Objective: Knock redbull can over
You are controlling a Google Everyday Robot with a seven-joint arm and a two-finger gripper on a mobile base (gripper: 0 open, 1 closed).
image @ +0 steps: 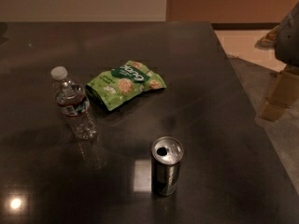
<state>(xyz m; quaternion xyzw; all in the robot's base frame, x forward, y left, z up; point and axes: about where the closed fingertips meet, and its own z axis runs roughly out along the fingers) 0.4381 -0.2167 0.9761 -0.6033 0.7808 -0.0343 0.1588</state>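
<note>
The redbull can [167,167] stands upright on the dark table [196,78], near the front and a little right of centre. It is slim and silvery, and its shiny lid with a pull tab and a dark hole faces up. My gripper [276,97] shows as a grey and tan shape at the right edge of the camera view, past the table's right side. It is well up and to the right of the can and touches nothing on the table.
A clear plastic water bottle [73,104] with a white cap stands upright at the left. A green snack bag [126,83] lies flat behind the can, toward the middle. The table's right edge runs diagonally, with pale floor [243,38] beyond it.
</note>
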